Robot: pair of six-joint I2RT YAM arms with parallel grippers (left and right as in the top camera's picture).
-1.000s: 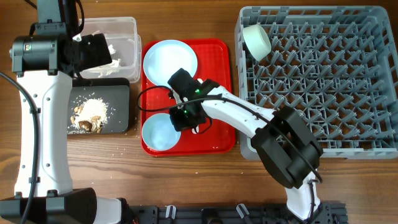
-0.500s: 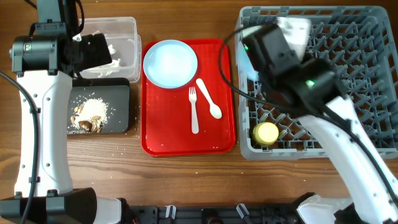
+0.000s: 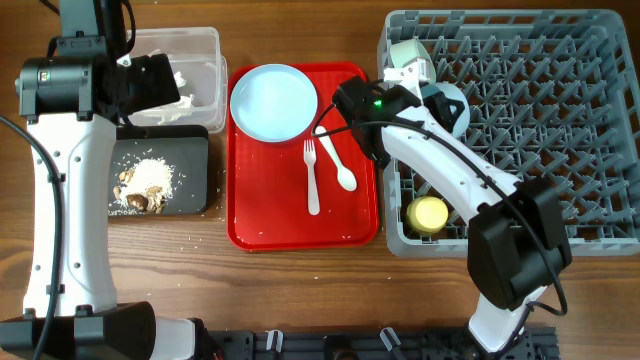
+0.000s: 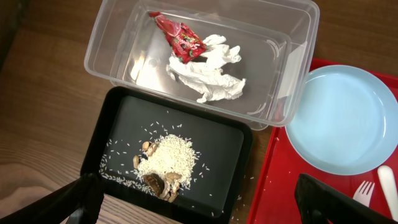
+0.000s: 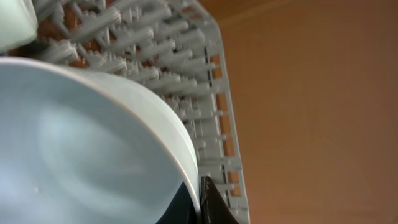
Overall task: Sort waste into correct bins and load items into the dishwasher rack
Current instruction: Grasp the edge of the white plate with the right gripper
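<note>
My right gripper [image 5: 200, 200] is shut on the rim of a light blue bowl [image 5: 81, 143], held on edge over the left part of the grey dishwasher rack [image 3: 540, 120]; in the overhead view the gripper [image 3: 425, 98] and bowl [image 3: 452, 105] are there. A greenish bowl [image 3: 410, 58] and a yellow cup [image 3: 430, 213] sit in the rack. The plate [image 3: 273, 100], fork [image 3: 311, 178] and spoon [image 3: 338, 162] lie on the red tray. My left gripper [image 4: 199, 211] is open and empty above the black tray [image 4: 211, 134] of food scraps [image 4: 165, 163]. The clear tub [image 4: 292, 56] holds the red wrapper [image 4: 179, 38] and napkin [image 4: 208, 74].
The flat red serving tray [image 3: 260, 215] lies between the bins and the rack. Loose rice grains lie on the wood by the black tray's right edge. My right arm [image 3: 470, 190] crosses the rack's front left corner.
My right arm left the red tray with the bowl and now holds it at the rack's left side. The fork, spoon and yellow cup have come into view. The left arm has not moved.
</note>
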